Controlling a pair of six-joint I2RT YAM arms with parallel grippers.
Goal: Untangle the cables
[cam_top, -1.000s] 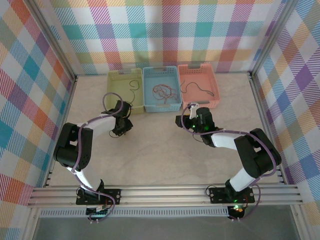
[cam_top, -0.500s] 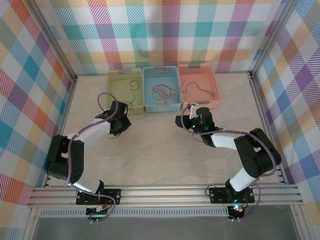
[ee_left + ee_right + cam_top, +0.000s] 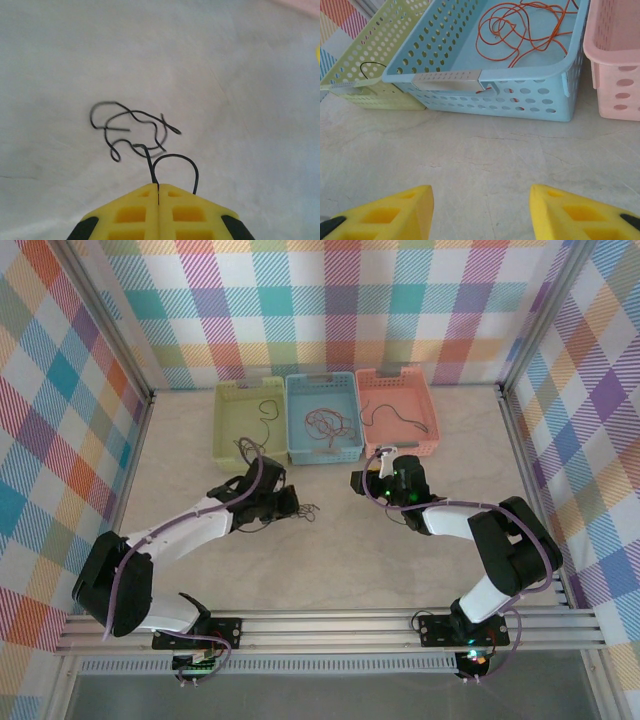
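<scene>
My left gripper [image 3: 291, 506] [image 3: 158, 187] is over the middle of the table, shut on one end of a thin black cable [image 3: 135, 127] [image 3: 306, 510]. The cable's curly loops hang in the air just past the fingertips. A red-orange cable [image 3: 325, 423] [image 3: 520, 30] lies coiled in the blue basket [image 3: 325, 456] [image 3: 445, 79]. Another dark cable [image 3: 268, 408] [image 3: 370, 67] lies in the green basket [image 3: 222, 425], and a black one [image 3: 388, 412] in the pink basket [image 3: 430, 420]. My right gripper [image 3: 368, 468] [image 3: 481, 200] is open and holds nothing, low over the table in front of the blue basket.
The three baskets stand side by side at the back of the table. Plaid walls and metal rails close in the left, right and back sides. Bare tabletop lies between the arms and towards the near edge.
My left arm swung from beside the green basket rightwards to the table's middle, its jaws closing on the black cable and bringing it along. The right arm has not moved.
</scene>
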